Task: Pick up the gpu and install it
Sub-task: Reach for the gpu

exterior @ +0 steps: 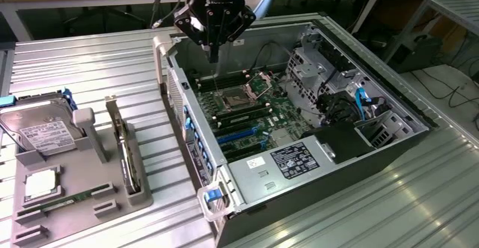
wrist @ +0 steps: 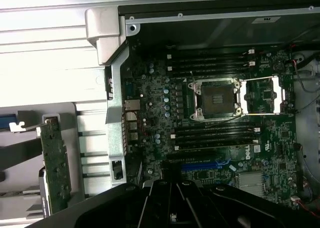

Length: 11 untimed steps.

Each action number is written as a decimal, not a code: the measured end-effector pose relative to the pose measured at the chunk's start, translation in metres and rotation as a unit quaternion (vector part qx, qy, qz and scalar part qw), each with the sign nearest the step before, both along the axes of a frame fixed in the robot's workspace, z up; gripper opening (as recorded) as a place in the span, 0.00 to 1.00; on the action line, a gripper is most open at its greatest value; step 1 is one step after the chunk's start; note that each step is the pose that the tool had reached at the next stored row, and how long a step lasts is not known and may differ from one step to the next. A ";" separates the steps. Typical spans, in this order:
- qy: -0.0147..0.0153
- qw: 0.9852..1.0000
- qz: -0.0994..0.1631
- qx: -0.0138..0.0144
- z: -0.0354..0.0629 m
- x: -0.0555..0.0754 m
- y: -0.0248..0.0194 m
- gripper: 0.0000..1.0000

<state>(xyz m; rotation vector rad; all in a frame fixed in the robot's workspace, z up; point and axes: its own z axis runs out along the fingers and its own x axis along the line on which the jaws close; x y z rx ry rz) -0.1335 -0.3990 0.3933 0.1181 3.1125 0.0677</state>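
The gpu (exterior: 129,157) stands on edge in a slot of the grey holder tray (exterior: 120,203), its silver end bracket pointing away from the tray's front. In the wrist view the gpu (wrist: 54,170) shows its green board side beside the case wall. My gripper (exterior: 214,56) hangs over the far end of the open computer case (exterior: 351,164), above the motherboard's socket area, well apart from the gpu. Its fingers are shut and hold nothing. The gripper body (wrist: 172,203) appears dark at the picture's edge in the wrist view.
A silver hard drive (exterior: 44,131), a processor (exterior: 41,183) and a green memory stick (exterior: 64,202) also sit in the tray. The motherboard has blue expansion slots (exterior: 241,133) (wrist: 205,165) and an open socket (wrist: 216,98). Cables and drive cages fill the case's right side.
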 end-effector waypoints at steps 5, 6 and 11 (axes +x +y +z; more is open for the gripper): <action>0.000 1.000 0.000 0.000 0.0000 -0.003 0.0000 0.11; 0.000 1.000 0.000 0.000 0.0000 -0.004 0.0000 0.11; 0.000 1.000 0.000 0.000 0.0000 -0.007 0.0000 0.11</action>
